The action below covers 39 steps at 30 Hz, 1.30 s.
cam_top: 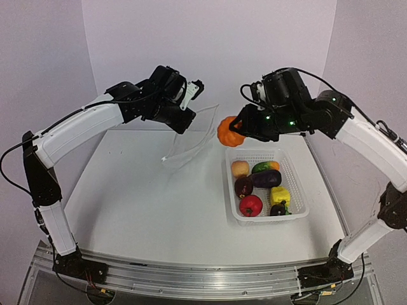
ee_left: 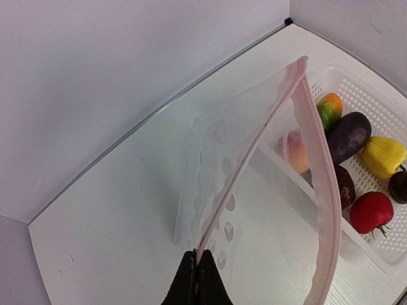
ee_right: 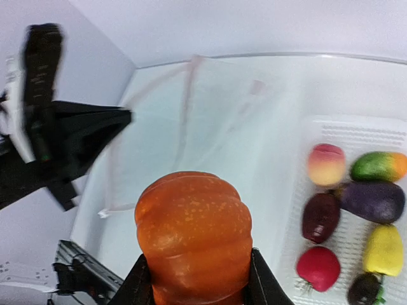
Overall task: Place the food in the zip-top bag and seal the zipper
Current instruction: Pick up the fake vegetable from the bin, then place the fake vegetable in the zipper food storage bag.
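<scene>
My left gripper (cam_top: 183,122) is shut on the mouth edge of the clear zip-top bag (cam_top: 193,137) and holds it up above the table. In the left wrist view the fingers (ee_left: 198,270) pinch the zipper strip (ee_left: 318,184), and the dotted bag (ee_left: 245,171) hangs open. My right gripper (cam_top: 236,129) is shut on an orange pumpkin (cam_top: 227,131), raised just right of the bag's mouth; the pumpkin shows at the bottom middle of the right wrist view (ee_right: 194,232). The other food lies in the white basket (cam_top: 299,185): peach (cam_top: 240,168), mango (cam_top: 265,166), eggplant (cam_top: 267,178), pomegranate (cam_top: 250,205), yellow pepper (cam_top: 280,196), mangosteen and tomato.
The white mesh basket stands on the right half of the table, below my right arm. Pale walls close the back and both sides. The left arm's black gripper (ee_right: 70,140) shows at the left of the right wrist view.
</scene>
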Each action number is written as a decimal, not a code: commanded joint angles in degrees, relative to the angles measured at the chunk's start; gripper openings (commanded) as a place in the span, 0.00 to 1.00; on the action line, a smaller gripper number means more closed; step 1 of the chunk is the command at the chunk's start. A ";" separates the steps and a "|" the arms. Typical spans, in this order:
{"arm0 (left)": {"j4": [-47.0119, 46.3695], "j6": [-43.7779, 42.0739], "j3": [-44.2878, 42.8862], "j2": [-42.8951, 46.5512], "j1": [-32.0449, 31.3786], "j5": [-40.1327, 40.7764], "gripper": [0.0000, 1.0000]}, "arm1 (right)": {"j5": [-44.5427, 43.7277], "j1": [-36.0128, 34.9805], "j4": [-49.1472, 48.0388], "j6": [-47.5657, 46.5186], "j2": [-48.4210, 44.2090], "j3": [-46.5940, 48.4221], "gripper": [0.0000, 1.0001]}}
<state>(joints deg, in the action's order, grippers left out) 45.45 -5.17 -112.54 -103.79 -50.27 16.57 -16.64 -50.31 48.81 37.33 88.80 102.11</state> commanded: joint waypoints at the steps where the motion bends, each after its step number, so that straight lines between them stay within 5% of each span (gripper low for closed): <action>1: 2.11 3.14 -3.35 -0.18 -0.20 -1.98 0.00 | 2.54 -4.36 -23.43 1.05 -2.24 -10.05 0.06; 11: 2.41 4.17 -4.97 -0.56 -0.14 -3.17 0.00 | -0.73 -7.66 -40.10 6.08 3.62 -9.67 0.00; 19: 2.56 4.66 -5.74 0.30 -0.19 -7.47 0.00 | -13.13 -7.65 -34.97 12.15 8.15 -9.54 0.00; 26: 2.87 6.36 -6.00 0.40 -0.18 -17.11 0.00 | -14.73 -7.62 -30.60 4.66 13.50 -1.89 0.01; 29: 3.20 6.51 -8.29 0.00 -0.20 -17.55 0.00 | -15.86 -7.65 -26.76 2.36 15.14 0.81 0.13; 33: 3.75 6.82 -10.05 -0.15 -0.10 -14.77 0.00 | -17.48 -7.65 -23.85 -1.70 15.62 3.11 0.49; 39: 6.25 9.62 -10.62 -1.28 1.29 -13.75 0.00 | -13.83 -7.66 -17.66 -10.21 17.37 12.42 0.78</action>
<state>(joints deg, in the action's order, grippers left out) 49.55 1.69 -121.00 -104.40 -50.11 2.96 -31.79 -57.68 27.87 34.62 105.14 107.00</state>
